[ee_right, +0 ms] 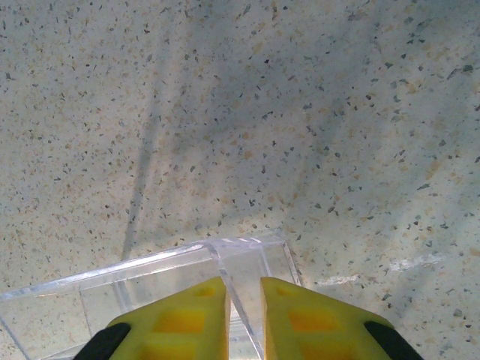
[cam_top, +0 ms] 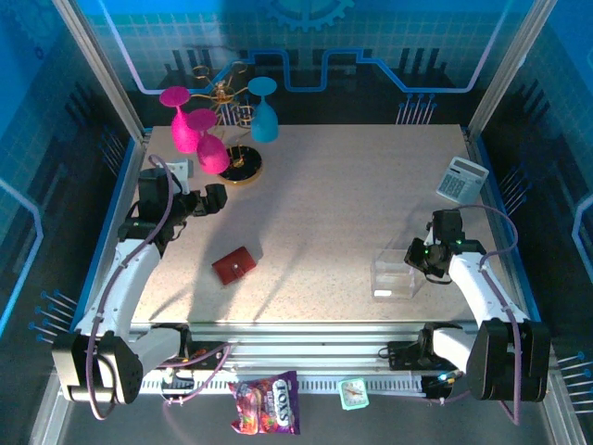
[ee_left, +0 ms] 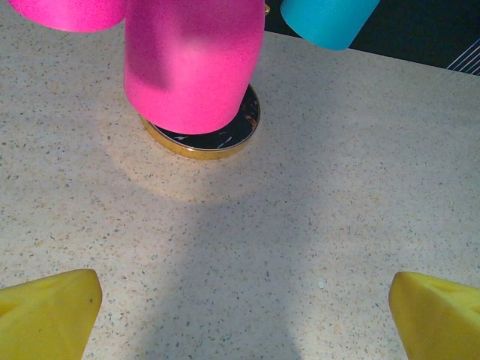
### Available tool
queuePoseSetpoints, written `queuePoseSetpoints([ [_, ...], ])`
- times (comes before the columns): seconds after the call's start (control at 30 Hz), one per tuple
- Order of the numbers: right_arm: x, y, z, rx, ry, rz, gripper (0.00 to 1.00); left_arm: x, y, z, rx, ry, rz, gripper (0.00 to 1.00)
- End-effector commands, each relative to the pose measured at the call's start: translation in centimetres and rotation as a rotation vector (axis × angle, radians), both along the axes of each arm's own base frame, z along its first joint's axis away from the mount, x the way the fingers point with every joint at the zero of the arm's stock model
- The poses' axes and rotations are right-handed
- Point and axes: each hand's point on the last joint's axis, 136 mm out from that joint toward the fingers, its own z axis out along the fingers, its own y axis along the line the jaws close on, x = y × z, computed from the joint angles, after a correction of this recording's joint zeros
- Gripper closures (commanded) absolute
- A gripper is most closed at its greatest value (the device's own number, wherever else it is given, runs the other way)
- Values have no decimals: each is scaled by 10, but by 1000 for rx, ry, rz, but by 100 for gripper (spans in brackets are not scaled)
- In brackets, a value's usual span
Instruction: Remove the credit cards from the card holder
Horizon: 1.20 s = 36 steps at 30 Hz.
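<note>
Pinching clear box (ee_right: 150, 264), R hand (ee_right: 244, 285); L hand (ee_left: 244, 294) spread; card holder (cam_top: 234, 266) shut

Middle of beige tabletop (cam_top: 343, 204) wide open, all sides of red folding card holder (cam_top: 233, 266) free. Far left cluttered: pink glasses (cam_top: 196, 134), blue glass (cam_top: 264, 113), gold-rimmed stand (cam_top: 243, 167). Clear plastic box (cam_top: 398, 275) blocks near right, grey-white calculator (cam_top: 461, 179) far right.
</note>
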Motion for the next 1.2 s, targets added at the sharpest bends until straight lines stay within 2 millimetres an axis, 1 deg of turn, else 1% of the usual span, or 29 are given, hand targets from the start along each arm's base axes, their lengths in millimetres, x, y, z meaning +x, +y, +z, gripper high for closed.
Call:
queuePoseSetpoints([
  [0.0,-4,2,-2,-7,7,1,84,-1,0,-1,7,-7,-14,1],
  [0.13,-3,4,0,-12,-2,7,85,-3,1,-2,12,-4,-14,1],
  [0.23,-3,5,2,-15,-2,13,91,-3,1,-1,13,-8,-13,1],
  [0.43,1,8,10,-29,-16,30,95,-4,1,0,17,-13,-17,1],
  [0.57,6,10,17,-35,-29,38,100,-4,1,2,17,-17,-19,1],
  [0.73,19,18,30,-47,-46,74,100,-5,-1,3,14,-23,-24,1],
  [0.83,35,28,38,-52,-64,103,100,-5,-2,3,13,-26,-32,1],
  [0.93,59,44,46,-49,-87,140,100,-5,-2,4,11,-26,-34,1],
  [1.03,90,67,58,-51,-121,189,100,-5,-4,6,2,-27,-41,1],
  [1.1,112,88,59,-42,-131,229,100,-5,-6,6,-6,-19,-53,1],
  [1.17,136,112,60,-39,-141,275,100,-6,-8,6,-10,-18,-60,0],
])
